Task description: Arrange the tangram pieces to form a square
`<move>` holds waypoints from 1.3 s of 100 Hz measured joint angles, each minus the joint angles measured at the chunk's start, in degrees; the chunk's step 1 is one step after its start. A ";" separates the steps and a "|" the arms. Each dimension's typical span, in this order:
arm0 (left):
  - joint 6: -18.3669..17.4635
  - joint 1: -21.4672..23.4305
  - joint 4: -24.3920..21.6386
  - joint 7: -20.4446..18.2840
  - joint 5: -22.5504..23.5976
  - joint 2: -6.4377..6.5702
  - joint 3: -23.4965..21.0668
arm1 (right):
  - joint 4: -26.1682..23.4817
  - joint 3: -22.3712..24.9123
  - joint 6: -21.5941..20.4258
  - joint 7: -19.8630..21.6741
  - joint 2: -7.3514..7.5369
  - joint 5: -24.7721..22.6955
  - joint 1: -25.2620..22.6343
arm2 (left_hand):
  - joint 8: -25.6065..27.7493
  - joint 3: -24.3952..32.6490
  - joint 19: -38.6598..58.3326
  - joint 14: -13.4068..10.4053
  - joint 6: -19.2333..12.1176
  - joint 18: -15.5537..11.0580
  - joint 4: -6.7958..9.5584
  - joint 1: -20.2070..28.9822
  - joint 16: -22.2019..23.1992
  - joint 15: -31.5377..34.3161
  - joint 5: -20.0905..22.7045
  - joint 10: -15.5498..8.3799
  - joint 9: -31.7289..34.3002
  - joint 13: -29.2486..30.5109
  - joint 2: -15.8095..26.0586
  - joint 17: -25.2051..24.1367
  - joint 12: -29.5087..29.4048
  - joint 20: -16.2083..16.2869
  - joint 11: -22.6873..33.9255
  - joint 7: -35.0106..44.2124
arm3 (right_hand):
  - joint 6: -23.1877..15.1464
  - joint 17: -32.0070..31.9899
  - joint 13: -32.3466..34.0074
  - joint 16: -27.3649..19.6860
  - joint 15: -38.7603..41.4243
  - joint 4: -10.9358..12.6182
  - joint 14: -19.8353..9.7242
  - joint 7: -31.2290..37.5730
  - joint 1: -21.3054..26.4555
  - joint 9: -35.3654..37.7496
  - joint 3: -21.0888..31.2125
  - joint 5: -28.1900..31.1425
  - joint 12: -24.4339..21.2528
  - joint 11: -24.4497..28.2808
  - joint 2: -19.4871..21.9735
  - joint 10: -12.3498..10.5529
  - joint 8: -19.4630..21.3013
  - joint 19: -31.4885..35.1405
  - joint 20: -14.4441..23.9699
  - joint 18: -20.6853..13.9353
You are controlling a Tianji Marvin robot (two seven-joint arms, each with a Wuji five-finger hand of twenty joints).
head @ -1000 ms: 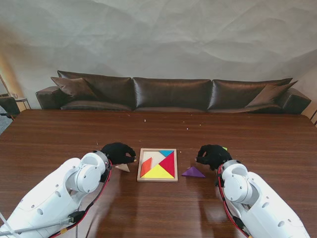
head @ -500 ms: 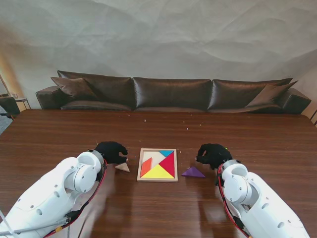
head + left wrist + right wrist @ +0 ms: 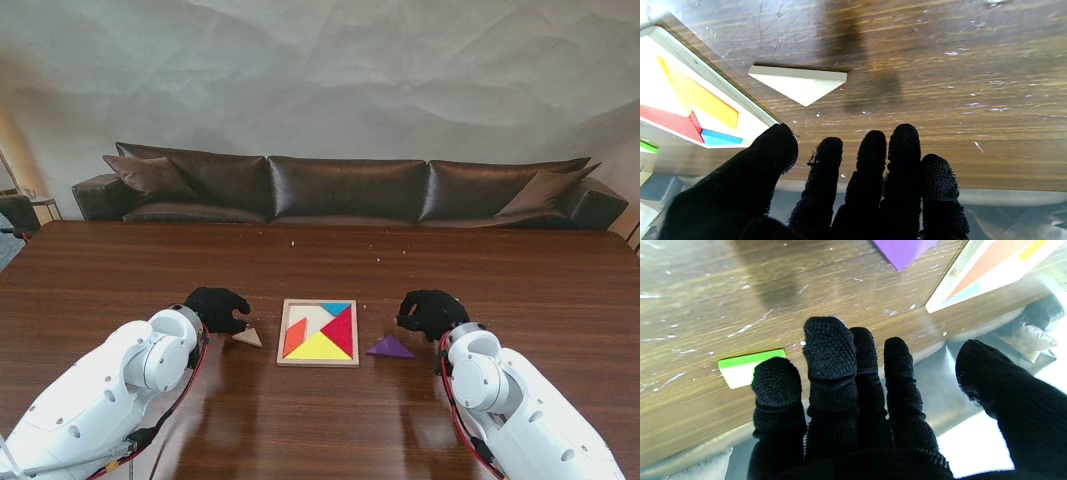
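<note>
The cream triangle lies flat, long side across the desk, just beside the empty, spread left hand.

Dark leather sofa against pale creased wall.

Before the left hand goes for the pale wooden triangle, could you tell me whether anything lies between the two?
Nothing visible does. The left hand is open over bare table, and the pale triangle lies flat just nearer to me and to its right. The wooden tray sits to the right of the triangle, not between them.
</note>
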 measured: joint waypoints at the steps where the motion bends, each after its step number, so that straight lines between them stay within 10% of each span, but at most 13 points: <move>1: -0.02 0.02 -0.01 -0.02 0.05 0.01 -0.03 | -0.02 0.01 0.00 0.00 0.00 0.00 -0.02 | 0.02 0.20 -0.02 0.00 -0.03 -0.01 0.00 0.00 -0.02 -0.15 0.10 -0.03 0.00 0.14 0.04 -0.04 -0.03 0.00 0.00 0.00 | 0.00 0.00 0.00 0.00 0.00 0.00 0.00 0.00 0.00 0.00 0.00 0.00 0.00 0.00 0.00 0.00 0.00 0.00 0.00 0.00; 47: -3.41 -1.54 4.19 3.31 2.40 0.31 2.33 | -0.59 0.41 0.04 0.17 0.02 0.03 -0.56 | 4.33 9.19 -5.14 -0.09 -4.17 -2.08 0.02 -0.64 -3.11 -8.42 -7.16 -1.09 -9.49 -8.67 -10.18 -6.74 -5.38 -0.33 -4.65 1.07 | 0.00 0.01 0.00 0.00 0.00 0.00 0.00 0.00 0.00 0.00 0.01 0.00 0.00 0.00 0.00 0.00 0.00 0.00 0.00 0.00; 130: -8.44 -3.36 6.77 2.39 0.76 0.76 5.20 | 0.16 0.47 0.06 0.65 0.00 1.34 -0.33 | 16.11 12.64 -13.13 -0.41 -6.85 -2.11 0.01 -0.65 -6.48 -15.46 -15.15 -3.01 -12.77 -9.98 -13.13 -8.77 -8.34 -2.74 -6.58 11.99 | 0.00 0.01 0.00 0.00 0.00 0.00 0.00 0.00 0.00 0.00 0.01 0.00 0.00 0.00 -0.01 0.00 0.00 0.00 0.00 0.00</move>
